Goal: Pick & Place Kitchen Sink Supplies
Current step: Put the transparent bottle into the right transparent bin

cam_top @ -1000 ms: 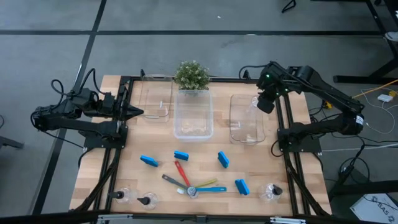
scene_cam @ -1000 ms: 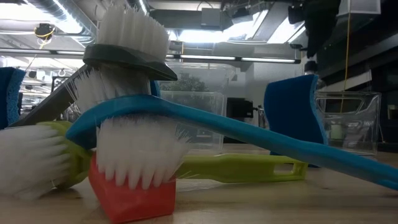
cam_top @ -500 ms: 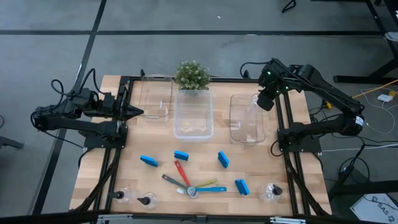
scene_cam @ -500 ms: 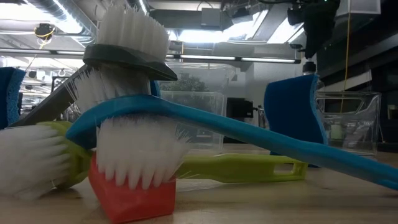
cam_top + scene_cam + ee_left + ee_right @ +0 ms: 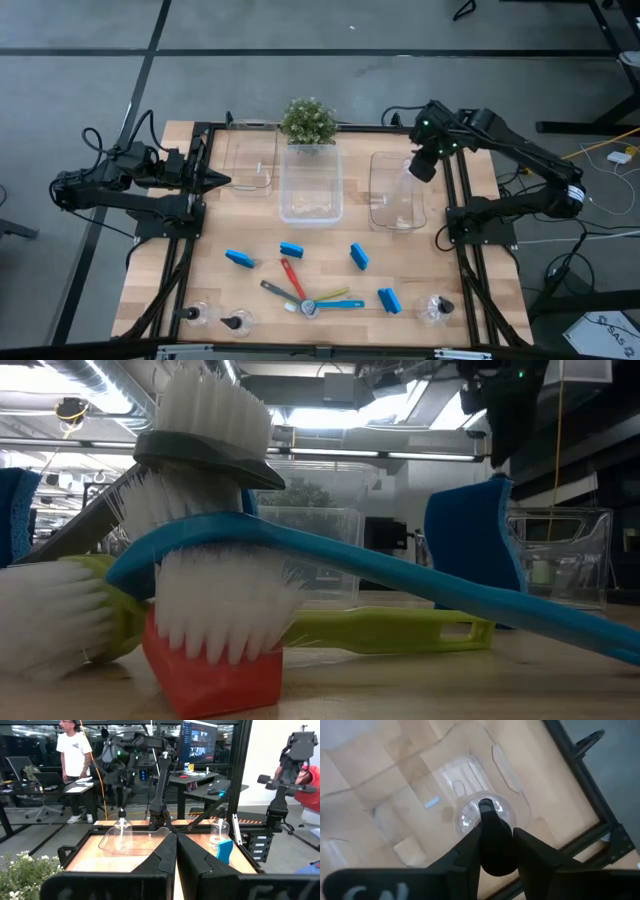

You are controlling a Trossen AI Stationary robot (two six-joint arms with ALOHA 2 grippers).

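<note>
My right gripper [image 5: 421, 165] [image 5: 495, 836] is shut on a clear bottle [image 5: 470, 817] [image 5: 121, 827] with a black pump top, over the right clear bin [image 5: 395, 190]. My left gripper [image 5: 217, 181] [image 5: 175, 851] waits shut at the table's left side, beside the left bin [image 5: 250, 170]. Blue sponges [image 5: 239, 258] [image 5: 291, 249] [image 5: 359, 256] [image 5: 389, 300] lie on the near half. The brushes [image 5: 300, 290] [image 5: 215, 560] lie crossed in a heap there. Three more bottles [image 5: 195, 315] [image 5: 237, 322] [image 5: 435, 308] stand by the near edge. My right gripper pinches the bottle's black pump top [image 5: 492, 851] between its two fingers [image 5: 468, 851], coming from above and pointing down. The bottle hangs upright below the fingers, its body inside the right bin's walls. Whether its base touches the bin floor I cannot tell.
A middle clear bin [image 5: 311, 185] stands between the other two, with a green potted plant [image 5: 308, 120] behind it at the far edge. Black frame rails run along the table's left and right sides. A person [image 5: 75, 760] stands in the room beyond.
My right gripper has lowered a little over the right bin, carrying the bottle with it and staying shut on the pump top.
</note>
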